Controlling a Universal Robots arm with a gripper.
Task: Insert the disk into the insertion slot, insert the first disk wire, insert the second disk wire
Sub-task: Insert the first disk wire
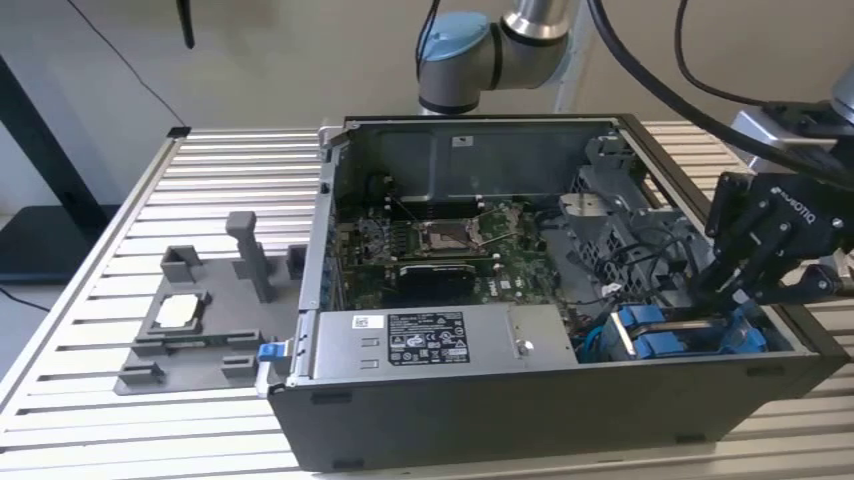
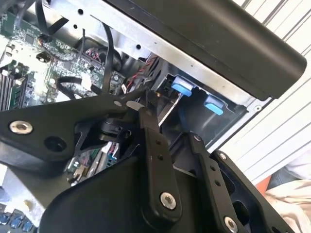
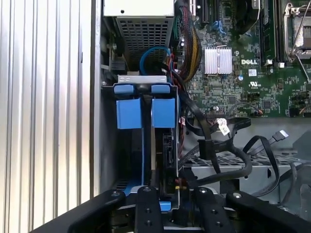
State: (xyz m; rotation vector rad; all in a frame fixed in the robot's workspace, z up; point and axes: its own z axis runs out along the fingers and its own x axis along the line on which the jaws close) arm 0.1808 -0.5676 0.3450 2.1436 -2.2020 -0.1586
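Blue plastic, matt: carrier of the disk (image 3: 129, 114), which stands on edge in the insertion slot (image 3: 109, 141), at the case corner on the exterior view's right.

Hidden / unclear:
- Disk's metal body mostly masked by carrier and bay wall. Depth of seating can't be told.
- Disk's near end is cut off behind the gripper (image 3: 172, 193). Contact can't be told.
- Claw state: part open. In the exterior view the gripper (image 1: 718, 290) hangs just above the blue carrier.

Counts:
- Disk x1, slot x1, gripper x1.
- Blue tabs x2 and blue pads x2, side by side (first wrist view).
- Black cables (image 3: 218, 145): several, tangled, exact no. unclear. 2 loose plug ends lie beside the bay, apart from the disk.
- White tag (image 3: 222, 127) x1, on a cable.
- Heatsink (image 3: 217, 60) x1.
- PSU box (image 1: 427, 340) x1.
- Chip (image 1: 180, 312) x1, on the fixture (image 1: 200, 345), well apart from the case.

Materials / shapes:
- Case (image 1: 534, 410): dark sheet metal, open-topped box.
- Slot: grey metal, rectangular.
- Heatsink: silver, finned, square.
- PSU box: silver, labelled, oblong.
- Fixture: grey plastic, with upright posts.
- Table (image 1: 227, 170): ribbed aluminium slats.
- Mainboard (image 3: 252, 82): green.
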